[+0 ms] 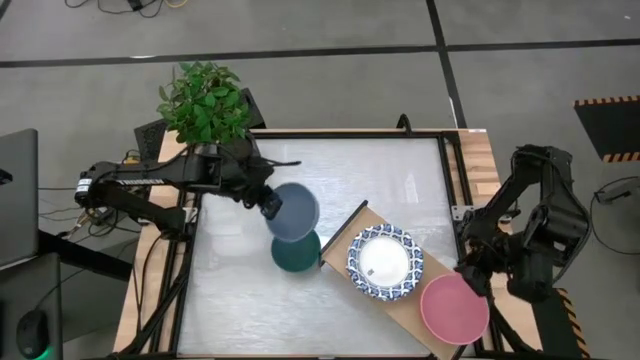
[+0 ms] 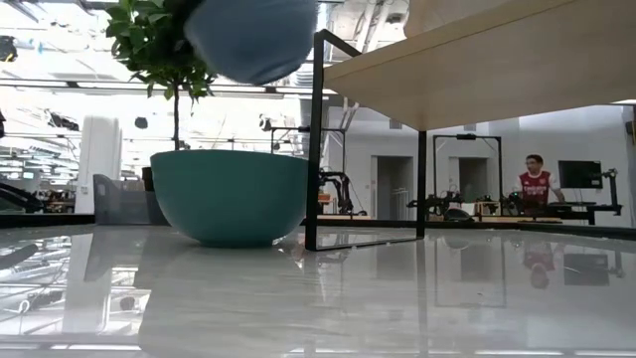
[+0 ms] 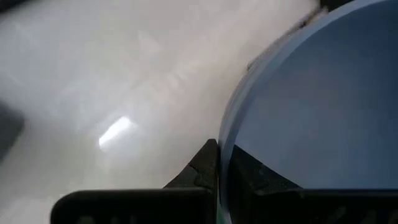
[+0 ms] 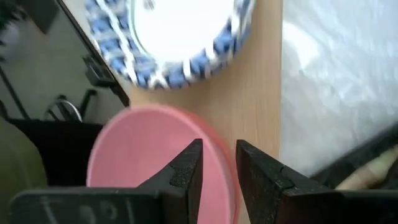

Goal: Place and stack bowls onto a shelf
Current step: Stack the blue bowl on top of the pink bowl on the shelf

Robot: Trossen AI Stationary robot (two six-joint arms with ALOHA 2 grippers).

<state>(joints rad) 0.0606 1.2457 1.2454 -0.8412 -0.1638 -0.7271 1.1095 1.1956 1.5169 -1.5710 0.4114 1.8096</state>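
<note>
Across the white tabletop (image 1: 380, 190) the shelf (image 1: 395, 305) is lying askew, carrying a blue-rimmed white bowl (image 1: 385, 262). The left gripper (image 1: 268, 205) is pinching the slate blue bowl (image 1: 293, 212) above the dark green bowl (image 1: 296, 253). The right gripper (image 4: 217, 163) is hovering over the pink bowl (image 1: 454, 308) rim at the shelf's end.

Open tabletop (image 1: 240, 300) across lower left and upper centre of the high view; I can pass there. Centre blocked: green bowl (image 1: 296, 252) sits on the table just beside the shelf (image 1: 345, 232) end. On the shelf, patterned bowl (image 1: 385, 262) and pink bowl (image 1: 454, 307) fill the lower right. Plant (image 1: 203, 100) crowds upper left.
</note>
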